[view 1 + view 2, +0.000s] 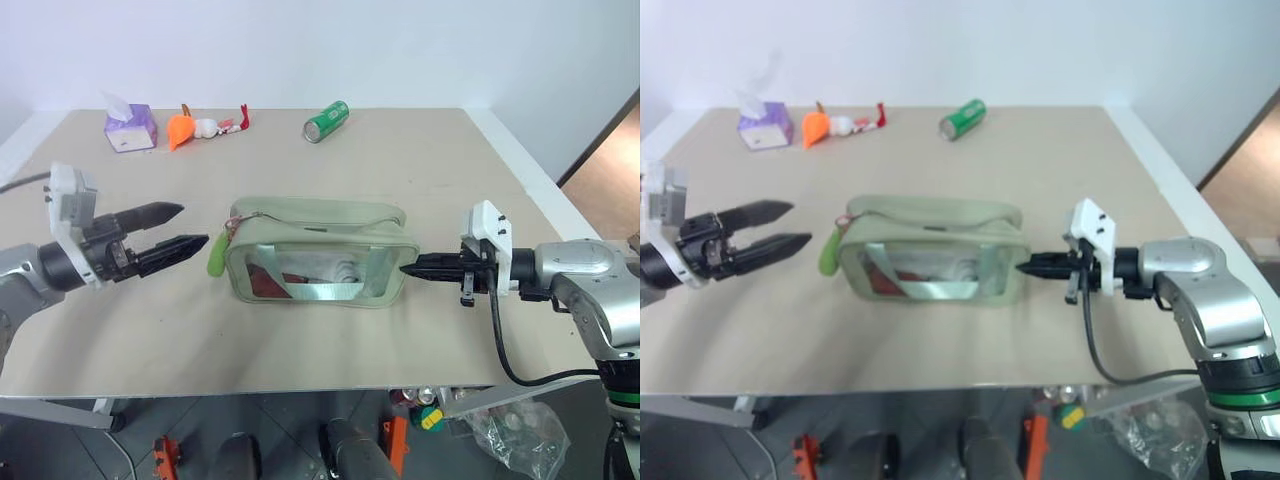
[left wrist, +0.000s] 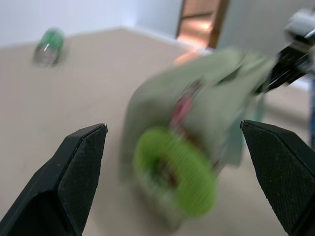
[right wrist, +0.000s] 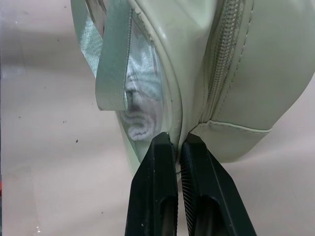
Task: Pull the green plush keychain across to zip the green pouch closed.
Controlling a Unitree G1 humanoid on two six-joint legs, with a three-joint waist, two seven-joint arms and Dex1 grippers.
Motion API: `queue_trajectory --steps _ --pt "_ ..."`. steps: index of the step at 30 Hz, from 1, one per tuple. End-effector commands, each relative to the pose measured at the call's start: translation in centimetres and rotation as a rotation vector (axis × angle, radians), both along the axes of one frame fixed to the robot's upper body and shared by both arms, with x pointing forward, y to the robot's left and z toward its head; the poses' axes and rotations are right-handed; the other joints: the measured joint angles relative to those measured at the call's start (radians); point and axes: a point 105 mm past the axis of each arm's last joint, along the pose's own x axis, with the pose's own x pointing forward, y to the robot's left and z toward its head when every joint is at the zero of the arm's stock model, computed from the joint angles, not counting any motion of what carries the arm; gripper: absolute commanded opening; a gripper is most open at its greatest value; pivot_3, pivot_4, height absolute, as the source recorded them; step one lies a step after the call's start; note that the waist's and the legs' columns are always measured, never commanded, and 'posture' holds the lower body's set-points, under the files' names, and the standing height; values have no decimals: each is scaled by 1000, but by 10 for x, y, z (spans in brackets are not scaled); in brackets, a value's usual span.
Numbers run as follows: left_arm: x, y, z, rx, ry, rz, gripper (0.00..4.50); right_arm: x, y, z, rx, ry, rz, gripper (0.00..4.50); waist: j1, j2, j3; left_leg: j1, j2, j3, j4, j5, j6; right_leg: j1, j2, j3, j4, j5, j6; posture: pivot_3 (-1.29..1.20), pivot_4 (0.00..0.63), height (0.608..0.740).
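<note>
We see the pouch (image 1: pixel 318 252) lying mid-table (image 1: pixel 400 170), its clear panel facing us, with the keychain (image 1: pixel 216 255) hanging at its left end. Our left gripper (image 1: pixel 188 227) is spread wide, level with the keychain and just short of it, tips not touching. Our right gripper (image 1: pixel 408 268) is clenched on the pouch's right end.

The head views show only that the right tips meet the pouch; the right wrist view shows the two fingers (image 3: pixel 156 187) pressed together, pinching the seam edge at the pouch corner beside the zipper (image 3: pixel 220 59), with a strap (image 3: pixel 114 59) and a white roll behind the clear panel. The left wrist view, blurred, shows the keychain as a lime ring framed between the parted fingers (image 2: pixel 74 172), apart from both.

Along the far edge stand a purple tissue box (image 1: pixel 131 127), an orange toy (image 1: pixel 181 129) and a green can (image 1: pixel 326 121), well apart from the pouch.
</note>
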Motion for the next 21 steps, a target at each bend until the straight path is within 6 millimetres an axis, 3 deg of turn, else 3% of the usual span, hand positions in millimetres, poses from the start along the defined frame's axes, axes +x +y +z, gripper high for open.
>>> queue_trajectory --steps 1,7,12,21 --pt "-7 1 -20 78 23 -2 4500 0 3 2 -6 -21 5 49 -1 0 0 0 0 0 0 0 0 0 0 0 0 0 0 0 150 740" --pt "-12 -11 -19 52 11 -53 4500 -2 5 0 -10 -14 15 49 0 -1 0 0 0 0 1 0 0 0 0 0 0 -1 -5 0 150 740" --pt "-20 -24 3 21 -41 -128 4500 -1 7 -3 -17 -10 20 49 0 -1 0 1 0 1 1 0 0 0 0 1 0 -1 -4 0 150 740" --pt "-24 -25 -11 82 0 -145 4500 -2 7 -4 -24 -12 24 49 -2 -1 0 2 1 1 1 0 0 0 1 1 0 -1 -4 0 150 740"
